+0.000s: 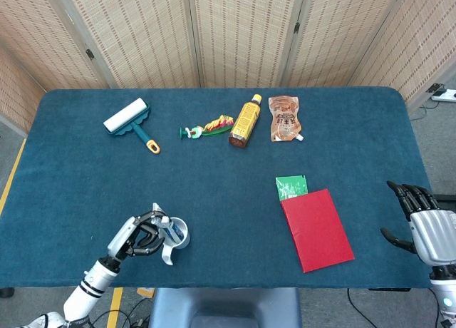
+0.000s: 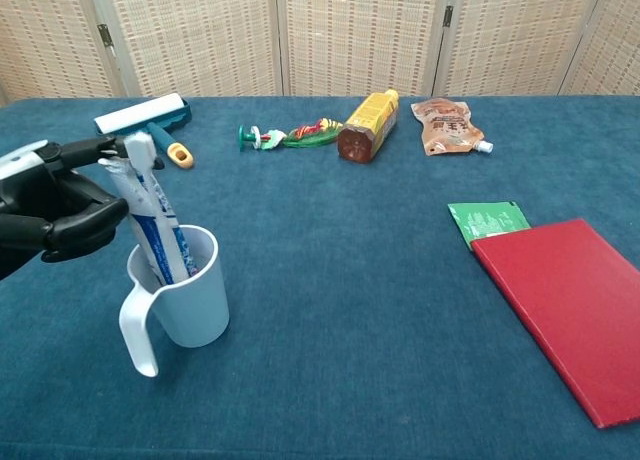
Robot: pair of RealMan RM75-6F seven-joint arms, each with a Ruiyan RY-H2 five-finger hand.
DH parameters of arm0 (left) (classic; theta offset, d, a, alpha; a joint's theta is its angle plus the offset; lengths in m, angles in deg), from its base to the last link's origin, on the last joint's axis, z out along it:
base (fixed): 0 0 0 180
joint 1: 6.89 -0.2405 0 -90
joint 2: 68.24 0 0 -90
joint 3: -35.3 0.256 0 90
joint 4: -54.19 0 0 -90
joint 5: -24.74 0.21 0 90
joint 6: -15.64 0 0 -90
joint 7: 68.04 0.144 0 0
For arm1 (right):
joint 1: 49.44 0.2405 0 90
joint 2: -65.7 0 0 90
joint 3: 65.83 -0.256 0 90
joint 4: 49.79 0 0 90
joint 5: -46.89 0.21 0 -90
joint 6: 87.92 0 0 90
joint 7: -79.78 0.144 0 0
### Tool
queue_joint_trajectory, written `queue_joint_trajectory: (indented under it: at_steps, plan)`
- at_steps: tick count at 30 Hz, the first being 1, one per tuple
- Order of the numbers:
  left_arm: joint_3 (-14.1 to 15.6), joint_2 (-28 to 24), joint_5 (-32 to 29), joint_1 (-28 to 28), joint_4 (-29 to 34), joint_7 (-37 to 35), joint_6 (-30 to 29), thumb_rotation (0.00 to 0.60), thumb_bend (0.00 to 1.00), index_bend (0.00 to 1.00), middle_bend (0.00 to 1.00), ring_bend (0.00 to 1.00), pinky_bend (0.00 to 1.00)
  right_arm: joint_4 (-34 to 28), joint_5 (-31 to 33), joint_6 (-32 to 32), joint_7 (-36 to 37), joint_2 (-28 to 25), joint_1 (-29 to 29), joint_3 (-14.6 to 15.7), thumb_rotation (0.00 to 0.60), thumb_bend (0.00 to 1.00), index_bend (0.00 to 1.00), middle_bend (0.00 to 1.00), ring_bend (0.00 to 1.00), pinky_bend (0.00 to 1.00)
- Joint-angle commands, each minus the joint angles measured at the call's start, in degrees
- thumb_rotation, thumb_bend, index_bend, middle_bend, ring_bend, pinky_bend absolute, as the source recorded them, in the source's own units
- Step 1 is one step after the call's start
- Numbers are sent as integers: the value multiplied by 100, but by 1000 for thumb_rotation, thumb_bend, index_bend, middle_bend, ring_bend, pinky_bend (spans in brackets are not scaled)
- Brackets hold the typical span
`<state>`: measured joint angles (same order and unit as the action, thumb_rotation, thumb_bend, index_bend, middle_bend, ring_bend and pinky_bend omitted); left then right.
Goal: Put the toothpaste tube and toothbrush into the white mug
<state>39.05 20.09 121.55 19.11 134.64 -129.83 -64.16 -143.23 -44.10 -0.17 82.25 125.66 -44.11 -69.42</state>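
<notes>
A white toothbrush (image 2: pixel 142 180) and a blue-and-white toothpaste tube (image 2: pixel 155 230) stand tilted inside the white mug (image 2: pixel 190 300) near the table's (image 2: pixel 350 280) front left edge. The left robot hand (image 2: pixel 55 205) curls beside their tops; whether it grips them is unclear. The right robot hand (image 1: pixel 427 224) waits off the table's right edge, fingers spread, holding nothing.
</notes>
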Motion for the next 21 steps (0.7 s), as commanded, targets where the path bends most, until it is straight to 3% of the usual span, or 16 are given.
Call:
queue_joint_trajectory:
  at_steps: [1,12,21]
  plan:
    - [19,-32,30,-10,29,2,-27,600,428,338,983,878,1000,0,-2,-2,-3,2,2,0,600,91,93,211,173,176]
    - [-21,-349,138,-142,245,116,-440,600,418,291,982,877,1000,-34,-28,30,-14,-14,-4,-1,600,90,93,211,175,177]
    - [-587,-908,-400,-312,499,279,-837,600,418,380,981,877,1000,-60,-56,75,-4,-42,-23,3,600,90,93,211,175,176]
